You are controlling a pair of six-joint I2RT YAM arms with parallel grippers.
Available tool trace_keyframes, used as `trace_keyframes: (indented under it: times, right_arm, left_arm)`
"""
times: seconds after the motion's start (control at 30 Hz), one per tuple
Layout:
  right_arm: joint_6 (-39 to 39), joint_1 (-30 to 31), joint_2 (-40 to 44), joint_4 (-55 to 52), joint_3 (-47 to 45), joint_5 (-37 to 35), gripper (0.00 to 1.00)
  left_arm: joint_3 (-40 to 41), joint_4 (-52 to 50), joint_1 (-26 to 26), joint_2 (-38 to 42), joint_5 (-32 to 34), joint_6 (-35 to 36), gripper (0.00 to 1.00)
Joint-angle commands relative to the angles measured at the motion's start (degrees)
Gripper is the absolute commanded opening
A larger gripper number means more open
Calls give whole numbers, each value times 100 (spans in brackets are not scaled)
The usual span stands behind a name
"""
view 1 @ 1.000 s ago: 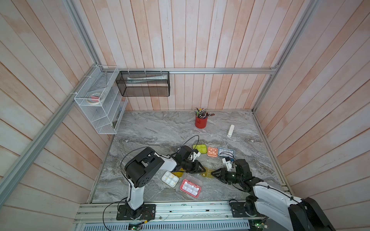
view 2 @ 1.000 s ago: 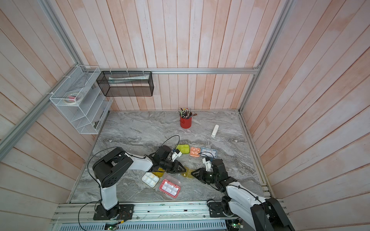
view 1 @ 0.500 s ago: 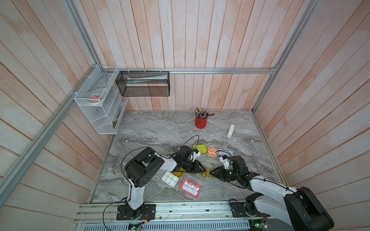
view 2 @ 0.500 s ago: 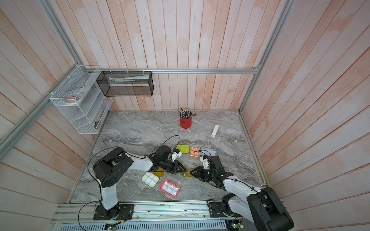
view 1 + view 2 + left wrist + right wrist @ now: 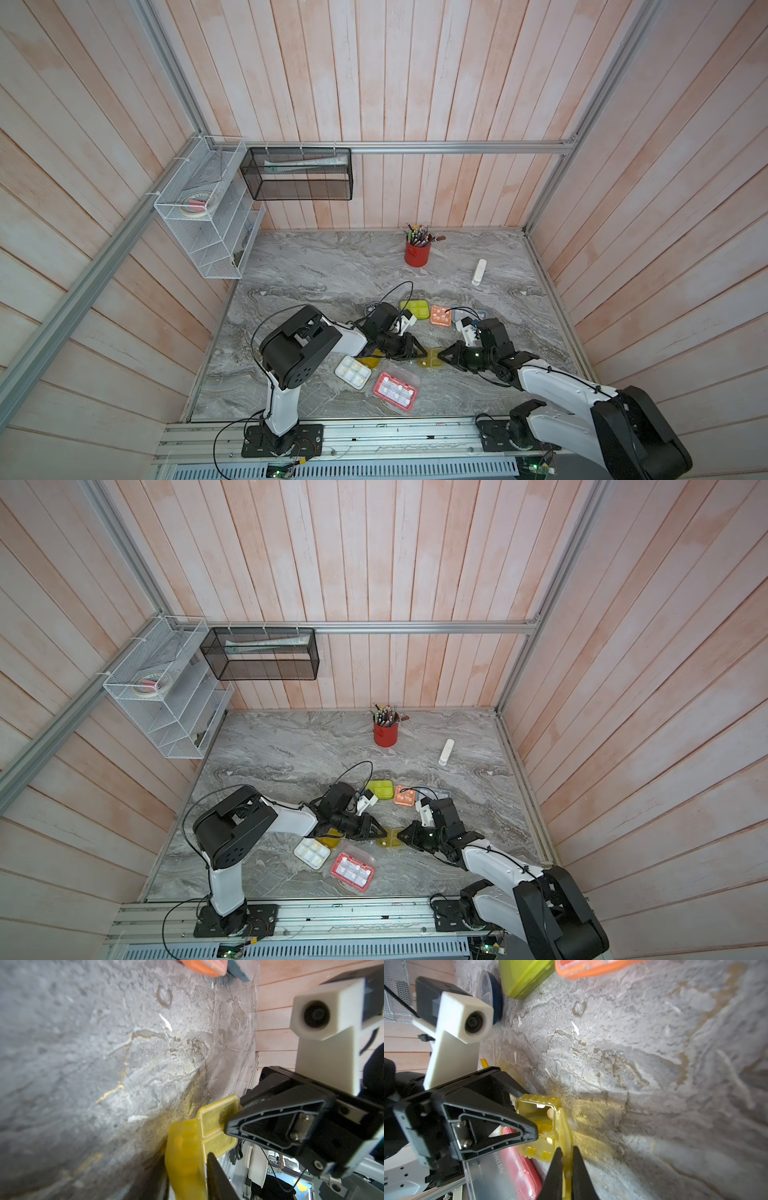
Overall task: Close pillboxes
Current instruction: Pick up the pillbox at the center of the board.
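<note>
Right wrist view shows the right gripper (image 5: 566,1150) pinched tight on a thin edge of the yellow pillbox (image 5: 542,1124). That box is held just above the marble table (image 5: 332,274) between both arms, its other side clamped in the narrowly parted left gripper (image 5: 187,1160).

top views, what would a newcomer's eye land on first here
At the table's front middle, the right end effector pinches an edge of the open yellow pillbox while the left end effector holds its other side. A red cup of pencils stands near the back edge.
</note>
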State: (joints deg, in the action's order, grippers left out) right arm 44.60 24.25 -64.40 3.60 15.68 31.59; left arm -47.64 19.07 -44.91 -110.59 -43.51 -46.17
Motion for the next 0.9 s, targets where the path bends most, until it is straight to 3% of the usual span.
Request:
trace_keyframes:
  times: [0.0, 0.4, 0.67, 0.87]
  right_arm:
    - [-151, 23, -12, -183, 107, -87, 8]
    - [-732, 22, 162, -1117, 495, -528, 5]
    - [-1465, 24, 103, -2007, 1024, -1055, 5]
    - [-1577, 171, -41, -2044, 1211, -1089, 3]
  left_arm:
    - [106, 34, 33, -86, -58, 46, 32]
    - [96, -143, 143, 38, -31, 135, 44]
    - [106, -311, 407, 406, -19, 204, 47]
    - [96, -539, 525, 711, 35, 326, 47]
